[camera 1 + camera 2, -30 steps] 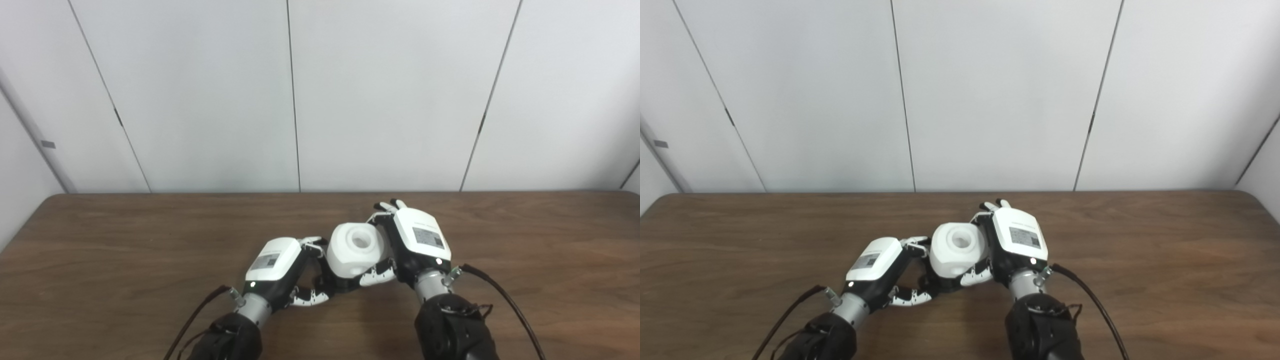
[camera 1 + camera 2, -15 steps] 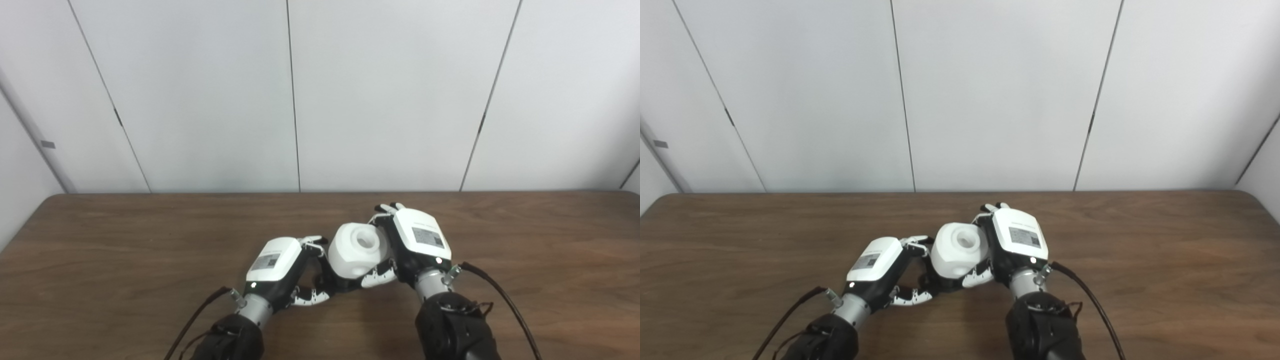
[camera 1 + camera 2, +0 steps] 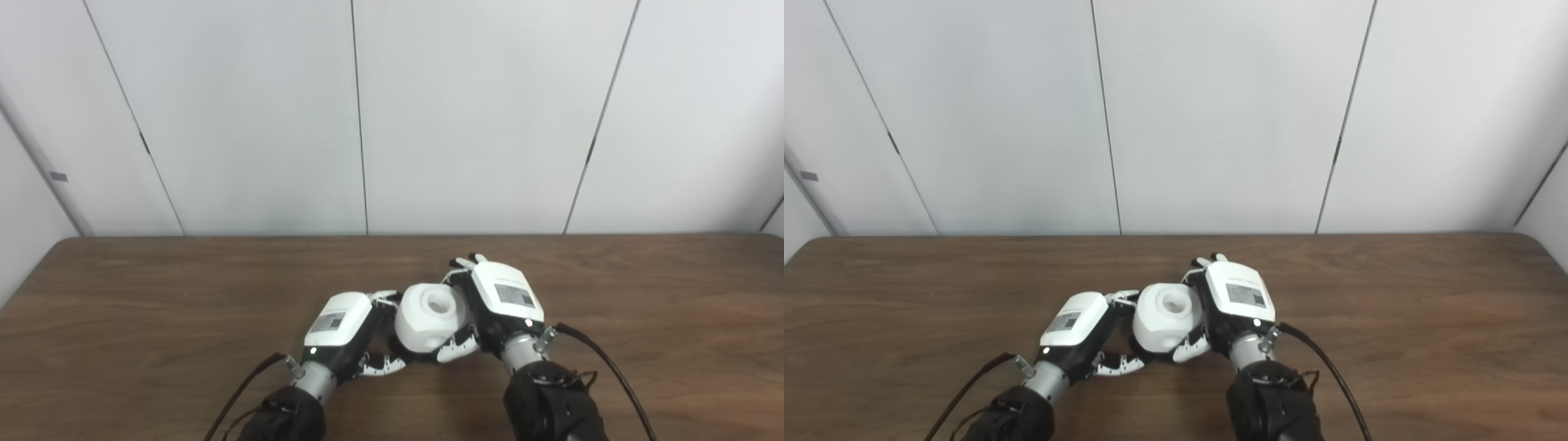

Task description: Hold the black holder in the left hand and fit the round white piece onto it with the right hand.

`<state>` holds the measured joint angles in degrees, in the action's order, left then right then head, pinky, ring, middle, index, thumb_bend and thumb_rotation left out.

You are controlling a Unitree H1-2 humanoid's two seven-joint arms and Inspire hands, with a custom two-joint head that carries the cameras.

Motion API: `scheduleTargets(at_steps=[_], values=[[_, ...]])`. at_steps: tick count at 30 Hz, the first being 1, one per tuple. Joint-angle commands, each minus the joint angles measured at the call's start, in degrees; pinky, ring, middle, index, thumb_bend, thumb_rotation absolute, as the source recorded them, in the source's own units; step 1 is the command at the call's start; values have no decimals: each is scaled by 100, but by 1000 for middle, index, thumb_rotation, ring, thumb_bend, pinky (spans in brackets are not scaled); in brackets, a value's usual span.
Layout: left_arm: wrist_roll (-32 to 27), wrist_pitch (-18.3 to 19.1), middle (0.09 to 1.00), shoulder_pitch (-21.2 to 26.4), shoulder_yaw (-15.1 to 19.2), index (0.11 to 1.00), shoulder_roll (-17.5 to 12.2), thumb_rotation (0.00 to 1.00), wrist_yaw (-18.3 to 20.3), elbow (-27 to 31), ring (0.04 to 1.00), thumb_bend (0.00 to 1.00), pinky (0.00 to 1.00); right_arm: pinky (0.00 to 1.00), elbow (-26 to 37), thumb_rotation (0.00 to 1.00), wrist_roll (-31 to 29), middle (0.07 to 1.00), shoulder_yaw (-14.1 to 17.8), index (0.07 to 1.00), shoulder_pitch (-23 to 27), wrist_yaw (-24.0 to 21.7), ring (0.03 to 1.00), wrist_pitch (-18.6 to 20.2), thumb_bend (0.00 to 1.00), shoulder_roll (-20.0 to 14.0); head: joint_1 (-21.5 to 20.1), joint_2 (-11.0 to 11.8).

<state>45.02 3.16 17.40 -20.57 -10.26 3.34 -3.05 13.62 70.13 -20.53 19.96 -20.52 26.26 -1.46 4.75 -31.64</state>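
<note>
In the left eye view, the round white piece is gripped by the right hand, whose fingers are wrapped round its far and right sides. Compared with a second ago, piece and hand have been carried down and to the left, so that the piece now sits lower and is pressed against the left hand. The black holder is seen only as a dark sliver under the piece, enclosed by the left hand's curled fingers. From this shift it is judged that the piece is being seated on the holder, though full seating cannot be confirmed. The piece's round socket is turned upward and slightly away from the camera; its axis is held nearly upright, leaning a little to the right.

In the right eye view, the same arrangement is shown just above the counter: the white piece is held between the two hands, the right hand is closed on it from the right, and the left hand is closed about the holder from the left. The holder itself is almost wholly hidden here. The socket opening is again seen facing upward.
</note>
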Motion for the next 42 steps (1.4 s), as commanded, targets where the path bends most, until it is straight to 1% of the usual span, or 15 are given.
scheduleTargets(at_steps=[1,3,10,25,31,35,40,42], values=[[66,-147,851,213,-20,482,25,48,-155,59,826,516,799,657,211,140,58,886,-25,489,227,-15,961,-115,511,28,0,5],[58,-143,849,216,-31,482,25,47,-172,52,826,516,800,670,229,140,75,889,-26,488,236,-56,967,-92,511,32,-2,15],[31,-175,851,206,-35,481,23,47,-230,31,823,516,798,653,247,138,148,884,-34,486,236,-93,962,-112,512,12,-12,25],[38,-211,851,189,-13,482,2,47,-239,18,824,517,793,656,211,137,180,884,-24,488,226,-45,960,-122,512,17,-61,61],[54,-160,856,193,-24,482,30,48,-189,46,828,516,800,629,258,138,503,883,-83,493,267,-223,955,-96,513,-15,-78,75],[26,-144,858,188,-22,482,60,47,-175,37,831,516,817,651,300,139,621,891,-93,495,302,-326,970,-115,511,2,-70,88],[50,-140,857,184,-31,482,74,47,-184,38,832,517,824,641,302,139,696,890,-116,495,345,-317,963,-203,512,5,-70,87],[64,-134,857,184,-33,482,77,47,-192,32,831,517,826,635,284,138,822,888,-163,494,362,-311,957,-243,513,1,-72,92]])
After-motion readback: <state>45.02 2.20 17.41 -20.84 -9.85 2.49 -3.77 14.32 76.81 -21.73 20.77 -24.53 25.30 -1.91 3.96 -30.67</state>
